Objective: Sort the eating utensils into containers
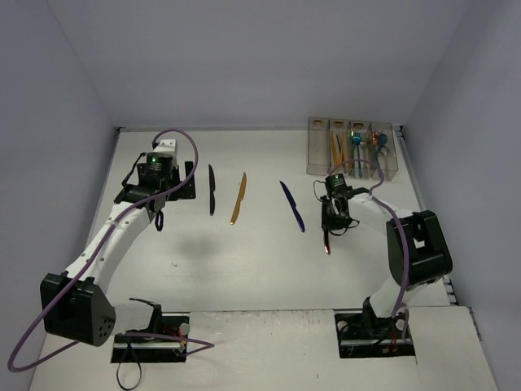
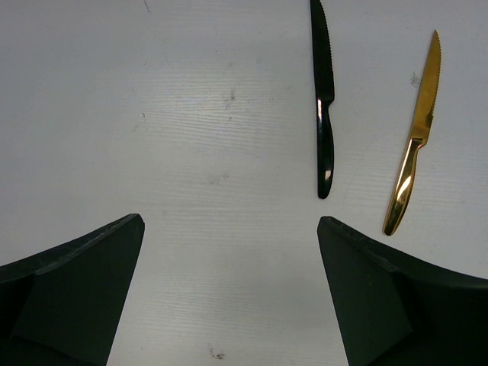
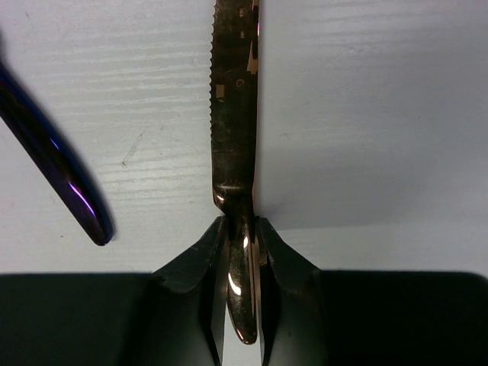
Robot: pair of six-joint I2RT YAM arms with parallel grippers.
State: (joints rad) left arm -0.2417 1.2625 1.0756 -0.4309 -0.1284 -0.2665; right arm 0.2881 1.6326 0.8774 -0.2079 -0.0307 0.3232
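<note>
My right gripper [image 1: 328, 221] [image 3: 242, 225] is shut on the handle of a copper knife [image 1: 327, 240] [image 3: 235, 114], whose serrated blade points away from the fingers just above the table. An iridescent purple knife [image 1: 292, 205] lies to its left, and its handle end shows in the right wrist view [image 3: 53, 164]. My left gripper [image 1: 159, 213] [image 2: 231, 221] is open and empty over bare table. A black knife [image 1: 212, 190] [image 2: 324, 114] and a gold knife [image 1: 238, 198] [image 2: 415, 145] lie just right of it. The clear containers [image 1: 352, 149] stand at the back right and hold chopsticks and coloured utensils.
White walls close in the table on the left, back and right. The arm bases [image 1: 151, 334] sit at the near edge. A purple cable [image 1: 183, 147] loops over the left arm.
</note>
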